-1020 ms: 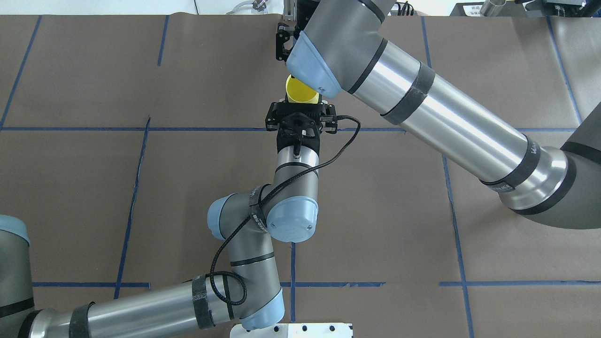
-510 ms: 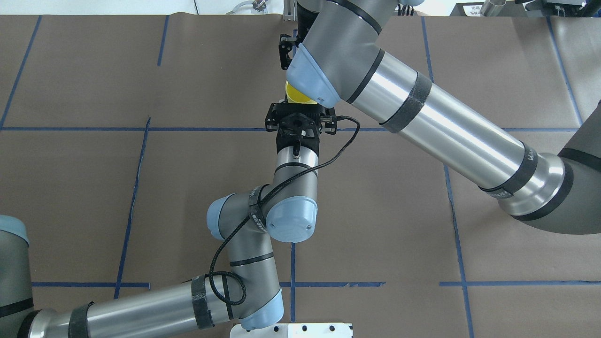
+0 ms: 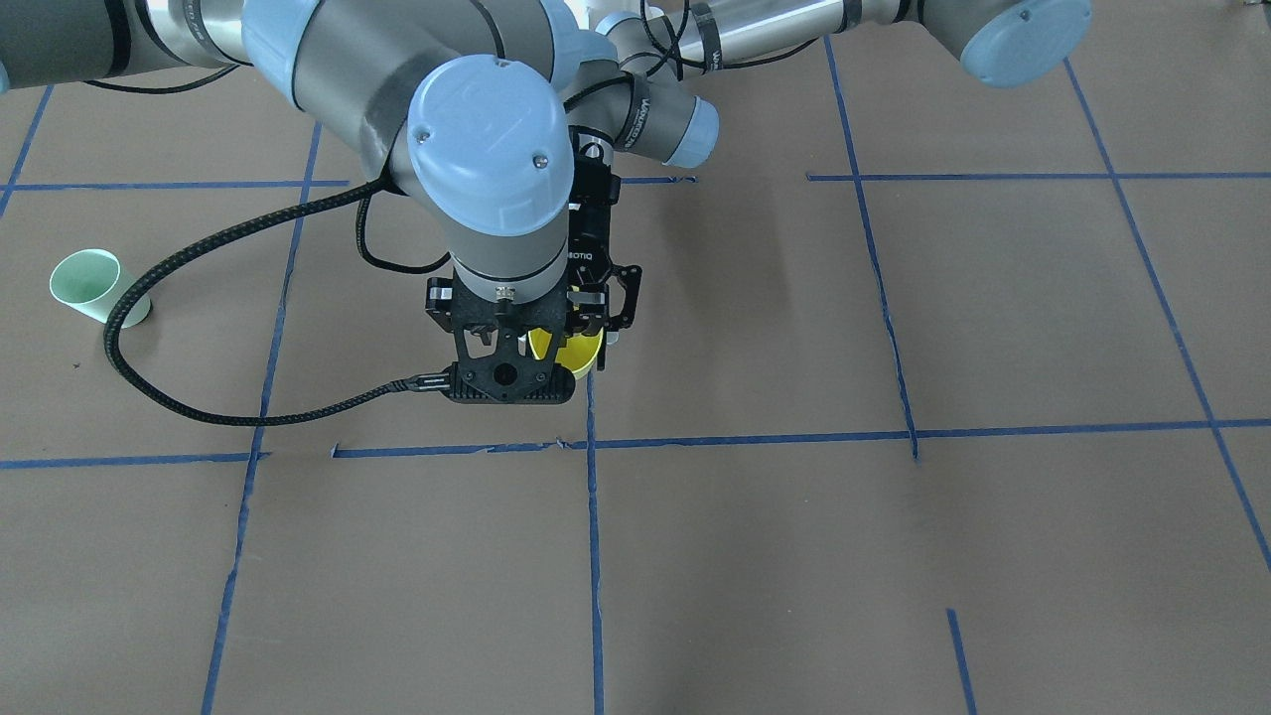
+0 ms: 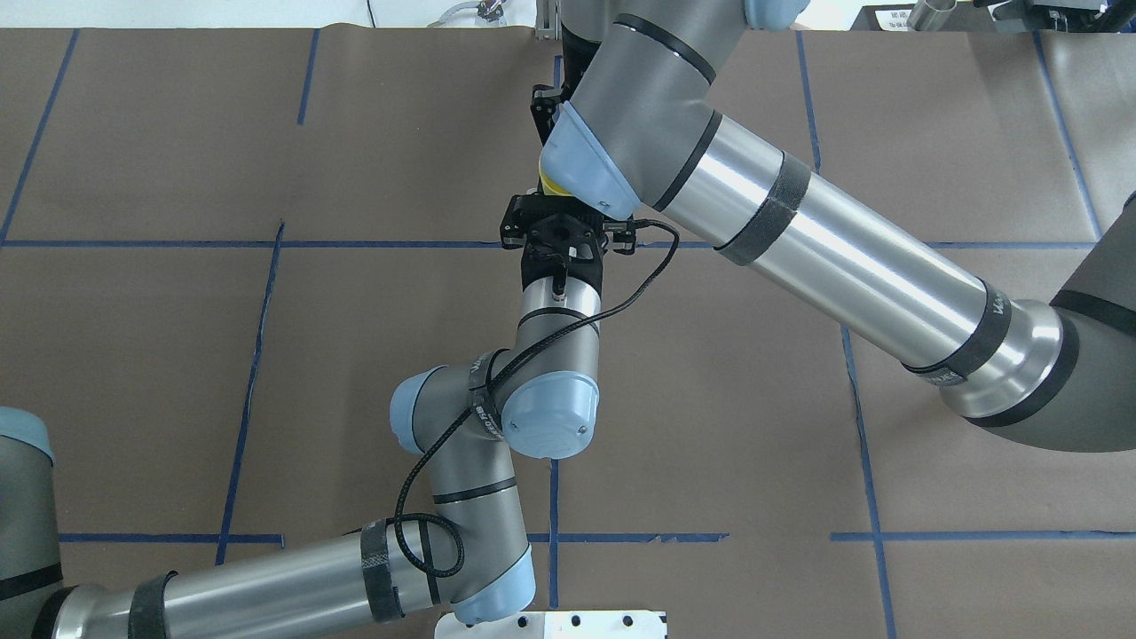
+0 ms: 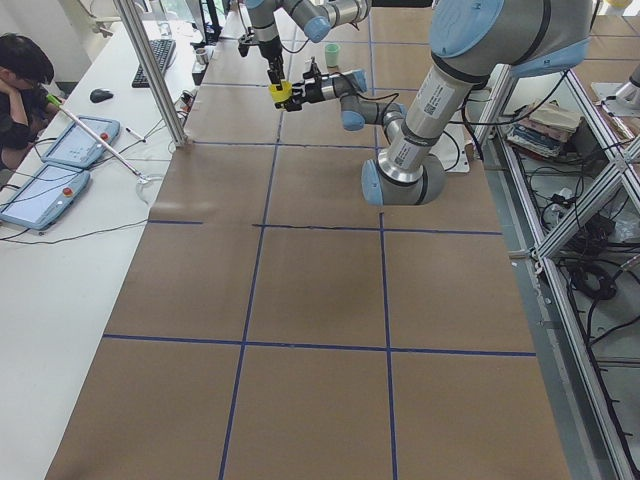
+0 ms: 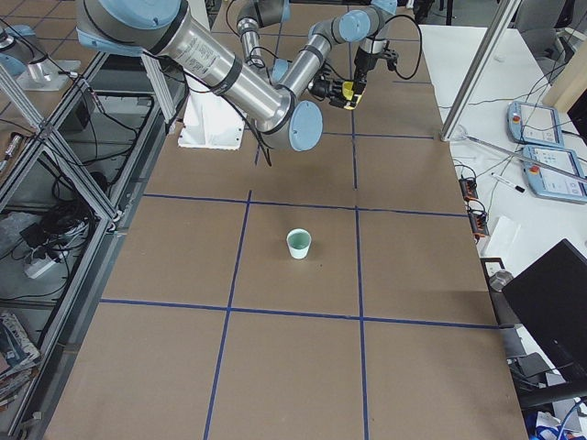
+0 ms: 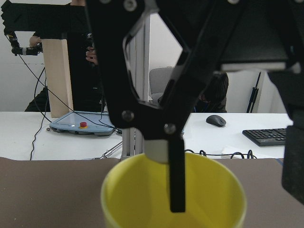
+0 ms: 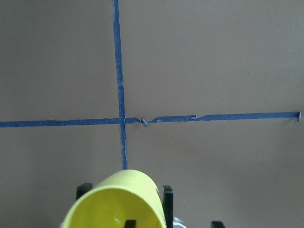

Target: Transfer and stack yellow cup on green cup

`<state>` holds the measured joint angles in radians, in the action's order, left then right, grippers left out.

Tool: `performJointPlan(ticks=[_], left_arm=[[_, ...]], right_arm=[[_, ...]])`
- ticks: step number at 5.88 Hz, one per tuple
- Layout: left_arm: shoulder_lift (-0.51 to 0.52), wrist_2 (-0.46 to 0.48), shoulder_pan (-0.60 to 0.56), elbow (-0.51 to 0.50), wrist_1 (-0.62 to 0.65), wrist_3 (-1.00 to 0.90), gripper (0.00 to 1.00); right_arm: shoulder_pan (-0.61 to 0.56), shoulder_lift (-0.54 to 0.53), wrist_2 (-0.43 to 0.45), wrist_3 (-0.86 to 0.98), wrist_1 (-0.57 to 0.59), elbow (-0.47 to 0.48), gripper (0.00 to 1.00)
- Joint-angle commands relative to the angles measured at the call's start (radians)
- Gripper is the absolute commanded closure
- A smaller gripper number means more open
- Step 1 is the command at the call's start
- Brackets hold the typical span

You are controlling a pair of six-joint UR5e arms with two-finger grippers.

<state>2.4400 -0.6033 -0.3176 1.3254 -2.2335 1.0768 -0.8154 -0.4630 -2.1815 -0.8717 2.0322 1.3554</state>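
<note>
The yellow cup (image 3: 579,357) is held upright above the table's middle by my left gripper (image 3: 584,330), which is shut on its side. It also shows in the left wrist view (image 7: 142,204) and the right wrist view (image 8: 118,197). My right gripper (image 7: 232,190) reaches down from above. It is open, with one finger (image 7: 176,180) inside the cup and the other outside its wall. In the overhead view only a sliver of the cup (image 4: 554,185) shows under the right wrist. The pale green cup (image 3: 92,285) stands apart on the robot's right side, and also shows in the exterior right view (image 6: 299,243).
Brown paper with blue tape lines (image 4: 266,244) covers the table. A black cable (image 3: 199,288) loops from the right wrist close to the green cup. An operators' desk with tablets (image 5: 60,160) and a metal post (image 5: 150,70) lie beyond the far edge.
My right arm has moved toward the left gripper and over the yellow cup, covering most of it in the overhead view. The left arm has stayed still.
</note>
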Motion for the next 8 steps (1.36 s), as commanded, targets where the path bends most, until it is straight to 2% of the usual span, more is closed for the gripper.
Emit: performJointPlan(ticks=[1, 4, 6, 7, 8], left_arm=[[-0.001, -0.001, 0.000, 0.000, 0.000, 0.000, 0.70], [-0.003, 0.000, 0.000, 0.000, -0.002, 0.000, 0.70], [-0.003, -0.001, 0.000, 0.002, -0.003, -0.002, 0.68], [-0.003, -0.001, 0.000, 0.002, -0.003, -0.005, 0.66], [-0.003, -0.001, 0.000, 0.003, -0.002, -0.006, 0.57]], right_arm=[[0.002, 0.003, -0.004, 0.002, -0.001, -0.001, 0.51], [0.002, 0.004, -0.004, 0.002, -0.003, 0.001, 0.54], [0.001, 0.006, -0.007, -0.001, -0.003, 0.001, 1.00], [-0.001, 0.006, -0.011, -0.006, -0.001, 0.001, 1.00], [-0.001, 0.006, -0.011, -0.006, 0.000, 0.001, 1.00]])
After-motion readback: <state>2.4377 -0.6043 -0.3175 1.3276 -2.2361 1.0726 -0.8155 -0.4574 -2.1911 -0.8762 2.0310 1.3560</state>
